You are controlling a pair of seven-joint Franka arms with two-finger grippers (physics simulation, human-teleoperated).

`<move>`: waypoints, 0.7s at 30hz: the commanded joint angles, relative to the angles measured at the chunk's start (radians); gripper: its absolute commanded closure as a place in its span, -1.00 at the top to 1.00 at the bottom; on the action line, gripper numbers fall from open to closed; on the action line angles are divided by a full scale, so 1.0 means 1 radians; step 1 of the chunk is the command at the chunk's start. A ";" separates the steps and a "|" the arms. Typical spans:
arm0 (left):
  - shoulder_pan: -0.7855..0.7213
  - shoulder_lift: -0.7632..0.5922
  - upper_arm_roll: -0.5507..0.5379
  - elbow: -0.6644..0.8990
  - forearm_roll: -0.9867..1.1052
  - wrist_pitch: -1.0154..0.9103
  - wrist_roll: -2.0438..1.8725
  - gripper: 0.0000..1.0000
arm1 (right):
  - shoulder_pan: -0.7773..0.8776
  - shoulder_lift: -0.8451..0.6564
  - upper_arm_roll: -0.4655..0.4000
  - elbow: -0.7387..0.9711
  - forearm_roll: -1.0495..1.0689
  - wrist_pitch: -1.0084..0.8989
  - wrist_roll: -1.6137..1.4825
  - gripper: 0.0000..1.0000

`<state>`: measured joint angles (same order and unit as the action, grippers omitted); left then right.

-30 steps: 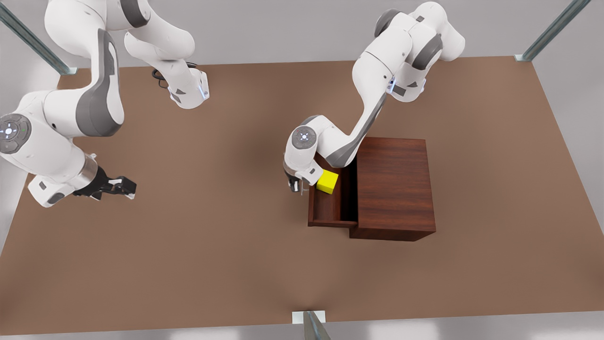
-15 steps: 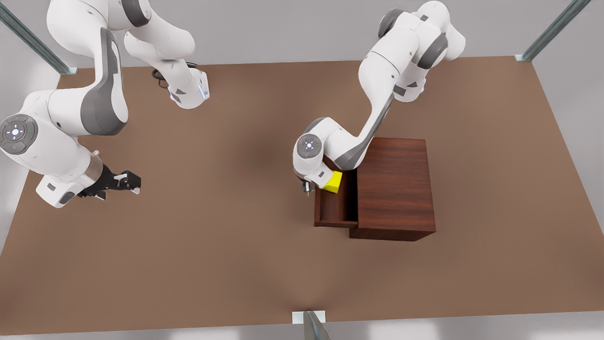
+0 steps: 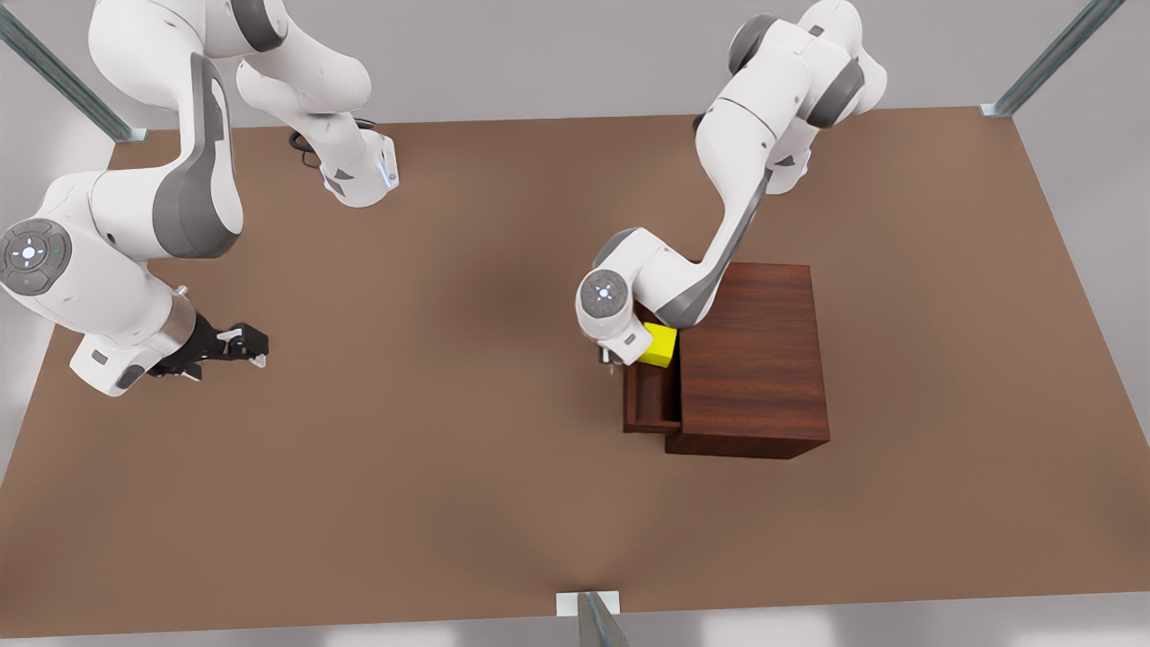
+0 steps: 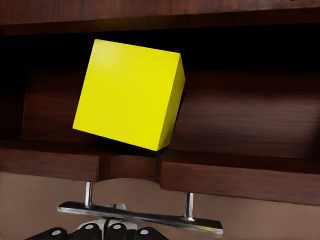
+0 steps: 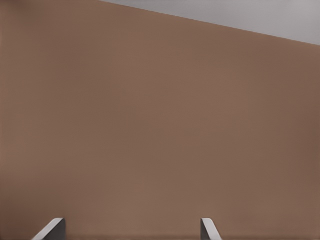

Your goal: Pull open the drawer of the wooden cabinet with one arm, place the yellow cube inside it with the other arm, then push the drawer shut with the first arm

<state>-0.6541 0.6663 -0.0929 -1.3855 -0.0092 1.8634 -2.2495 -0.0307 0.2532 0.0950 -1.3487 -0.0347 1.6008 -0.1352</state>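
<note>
Inside drawer [image 3: 649,395], yellow cube [image 4: 129,94], seemingly tilted

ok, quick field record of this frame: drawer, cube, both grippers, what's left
drawer: partly open, sticking out of the wooden cabinet toward the front view's left
yellow cube: inside the drawer, tilted on an edge, close under the cabinet's front edge
left gripper: at the drawer's silver bar handle
right gripper: open, holding nothing, waiting over the brown table at the front view's left
remaining: drawer not yet shut; the tilted cube could catch on the cabinet front
</note>
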 commanded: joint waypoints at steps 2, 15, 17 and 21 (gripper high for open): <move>0.001 -0.019 0.001 -0.021 0.000 -0.033 0.205 -0.57 | 0.000 -0.002 0.000 0.002 0.001 -0.001 -0.029 1.00; 0.060 -0.083 0.002 -0.128 0.003 -0.032 0.332 -0.57 | -0.001 -0.002 0.000 0.000 0.001 -0.002 -0.030 1.00; 0.071 -0.086 0.002 -0.130 0.003 -0.035 0.344 -0.57 | -0.003 -0.002 0.000 0.000 0.001 -0.002 -0.030 1.00; 0.087 -0.091 0.002 -0.136 0.003 -0.049 0.361 -0.57 | -0.003 0.000 0.000 0.000 0.001 -0.002 -0.030 1.00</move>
<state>-0.5722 0.5770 -0.0906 -1.5204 -0.0063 1.8245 -2.0388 -0.0338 0.2534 0.0950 -1.3489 -0.0344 1.5991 -0.1557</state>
